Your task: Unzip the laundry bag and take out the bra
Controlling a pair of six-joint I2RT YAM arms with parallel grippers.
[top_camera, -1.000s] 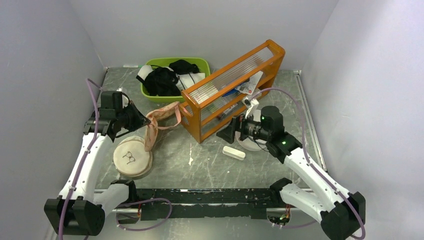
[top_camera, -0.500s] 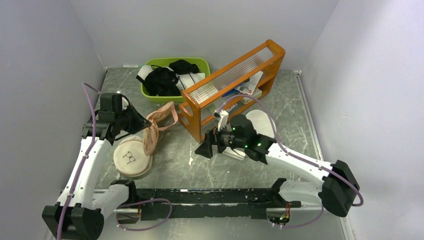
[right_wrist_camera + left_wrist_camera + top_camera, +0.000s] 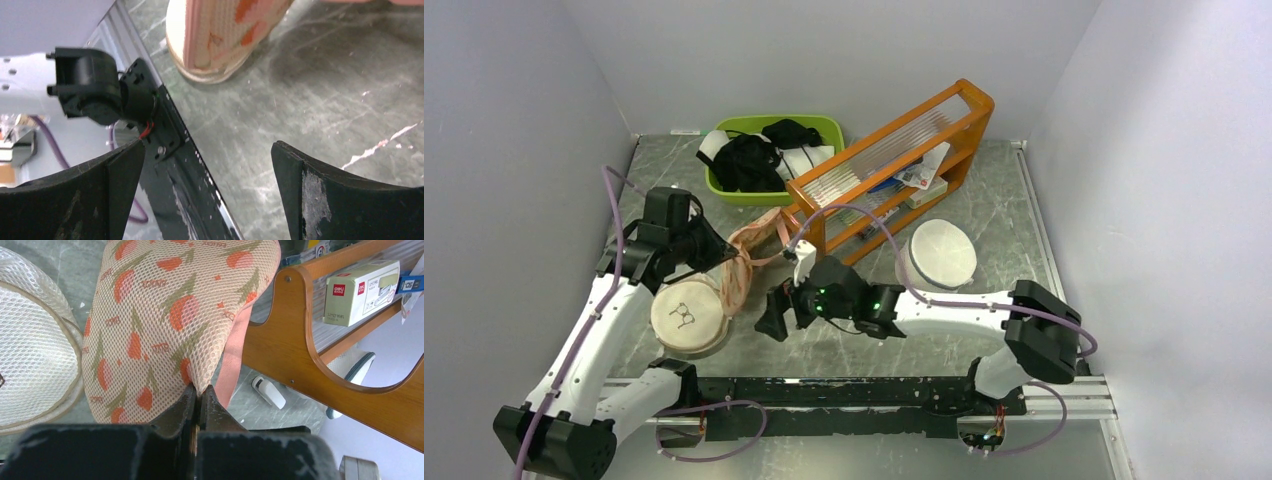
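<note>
"Toward the left edge of the worktop [image 3: 1014, 210], what have you got?"

"My left fingers [image 3: 200, 397] are pinched shut on the mesh of the laundry bag [image 3: 165, 315], right beside its pink rim [image 3: 232, 355]. I'm holding the bag up on edge, between the left edge and the middle of the worktop."

"How does it sit against the rest?"

"Its lower end is just beside the round beige pouch [image 3: 688, 316], which lies flat nearer the left edge. From my right wrist view that end looks to be clear of the worktop. Its upper end is near the left end of the orange rack [image 3: 884, 170]."

"And your right side?"

"My right fingers [image 3: 774, 318] are spread wide with nothing between them. They're low over the worktop toward the front edge, just right of the bag, pointing at it and apart from it."

"Is the zipper open?"

"I cannot tell from these views."

"What's further back?"

"A green bin [image 3: 824, 122] with black clothes [image 3: 746, 162] sits at the back edge. A white cylindrical bag [image 3: 941, 252] stands in front of the rack, toward the right edge."
</note>
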